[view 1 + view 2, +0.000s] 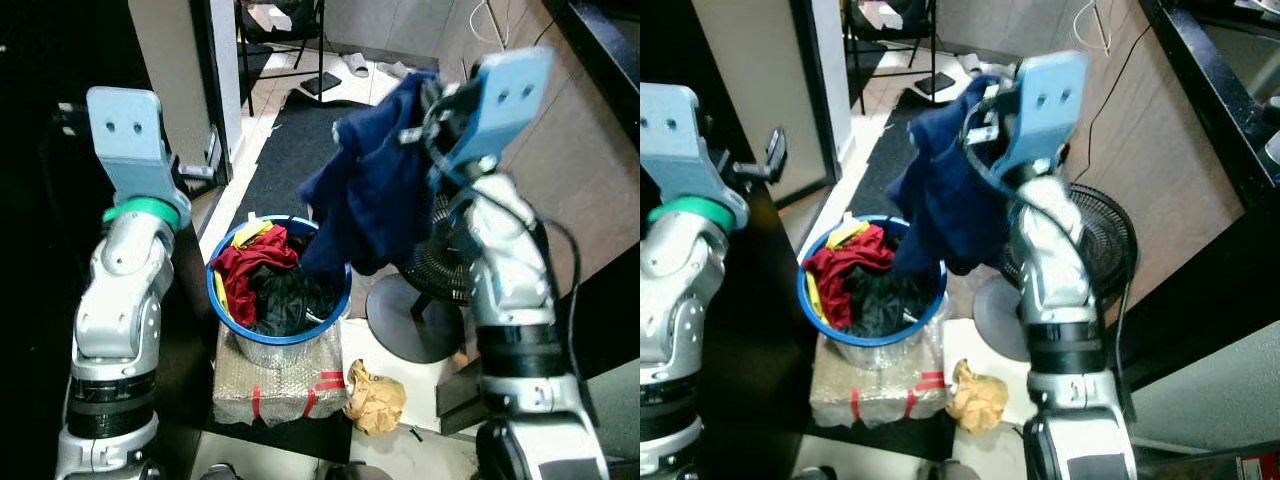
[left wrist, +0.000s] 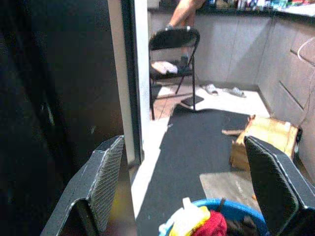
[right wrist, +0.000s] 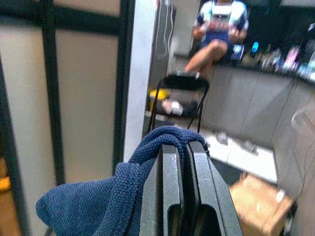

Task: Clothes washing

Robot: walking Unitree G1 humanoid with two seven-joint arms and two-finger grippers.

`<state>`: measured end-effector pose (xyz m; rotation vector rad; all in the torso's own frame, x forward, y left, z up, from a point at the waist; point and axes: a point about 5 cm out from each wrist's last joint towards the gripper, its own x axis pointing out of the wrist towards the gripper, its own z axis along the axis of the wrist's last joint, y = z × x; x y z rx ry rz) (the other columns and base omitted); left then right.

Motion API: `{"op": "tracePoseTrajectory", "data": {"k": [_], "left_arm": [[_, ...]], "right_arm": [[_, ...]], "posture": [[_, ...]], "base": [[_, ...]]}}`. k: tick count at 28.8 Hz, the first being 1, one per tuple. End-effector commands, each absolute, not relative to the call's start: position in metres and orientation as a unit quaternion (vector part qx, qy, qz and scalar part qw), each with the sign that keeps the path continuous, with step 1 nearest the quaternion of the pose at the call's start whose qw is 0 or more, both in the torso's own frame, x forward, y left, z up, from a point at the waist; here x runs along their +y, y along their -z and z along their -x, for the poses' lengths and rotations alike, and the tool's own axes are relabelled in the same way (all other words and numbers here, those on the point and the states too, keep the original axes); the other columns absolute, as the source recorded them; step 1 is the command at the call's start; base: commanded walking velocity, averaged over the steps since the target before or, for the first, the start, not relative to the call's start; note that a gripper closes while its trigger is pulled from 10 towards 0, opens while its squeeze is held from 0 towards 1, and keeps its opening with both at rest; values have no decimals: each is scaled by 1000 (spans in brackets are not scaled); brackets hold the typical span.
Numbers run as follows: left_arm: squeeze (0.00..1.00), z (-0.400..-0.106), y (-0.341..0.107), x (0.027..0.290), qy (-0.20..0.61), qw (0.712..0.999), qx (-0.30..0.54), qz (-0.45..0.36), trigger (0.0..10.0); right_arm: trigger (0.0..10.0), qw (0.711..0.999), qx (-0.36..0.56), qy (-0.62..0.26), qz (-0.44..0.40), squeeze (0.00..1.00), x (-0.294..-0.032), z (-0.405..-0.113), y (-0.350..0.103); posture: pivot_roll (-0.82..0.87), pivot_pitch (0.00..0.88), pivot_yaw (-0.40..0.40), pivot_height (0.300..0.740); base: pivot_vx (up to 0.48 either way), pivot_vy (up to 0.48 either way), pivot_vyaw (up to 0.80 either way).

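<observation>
A blue basket (image 1: 340, 296) on a wrapped box holds red, black and yellow clothes (image 1: 258, 270). My right gripper (image 3: 185, 147) is raised above and right of it, shut on a dark blue knit garment (image 1: 370, 185) that hangs down with its lower end at the basket's rim. In the right wrist view the blue cloth (image 3: 118, 196) drapes over the closed fingers (image 3: 170, 191). My left gripper (image 2: 189, 187) is held up to the left of the basket, open, with nothing between its fingers (image 2: 106, 172).
A floor fan (image 1: 435, 270) stands right of the basket, behind my right arm. A crumpled tan paper bag lies on the floor by the box (image 1: 280, 385). A dark mat (image 1: 300, 130) runs ahead. A folding chair (image 2: 172, 54), a cardboard box (image 2: 263, 137) and a seated person (image 3: 219, 29) are beyond.
</observation>
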<state>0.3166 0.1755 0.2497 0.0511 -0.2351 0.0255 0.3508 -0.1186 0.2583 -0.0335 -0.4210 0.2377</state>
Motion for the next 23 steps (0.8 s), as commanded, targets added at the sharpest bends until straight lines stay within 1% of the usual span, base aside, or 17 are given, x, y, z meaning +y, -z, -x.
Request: {"op": "tracePoseTrajectory", "data": {"k": [1,2,3,6,23], "left_arm": [[0,-315,-239,173,-6,995,-97,-23,10000],[0,-312,-232,170,3,996,-88,-26,10000],[0,-312,-232,170,3,996,-88,-26,10000],[0,-305,-218,161,19,997,-70,-34,10000],[0,-305,-221,153,22,996,-79,-30,10000]], "right_arm": [[10000,969,-220,-115,20,0,-118,-347,-257],[10000,971,-204,-120,19,0,-115,-344,-245],[10000,971,-204,-120,19,0,-115,-344,-245],[10000,976,-171,-132,16,0,-108,-334,-220],[10000,975,-173,-140,22,0,-104,-329,-219]], "posture": [[62,57,-51,740],[61,59,-52,740],[61,59,-52,740],[55,67,-51,740],[50,72,-53,740]], "base": [[0,0,0],[0,0,0],[0,0,0],[0,0,0],[0,0,0]]}}
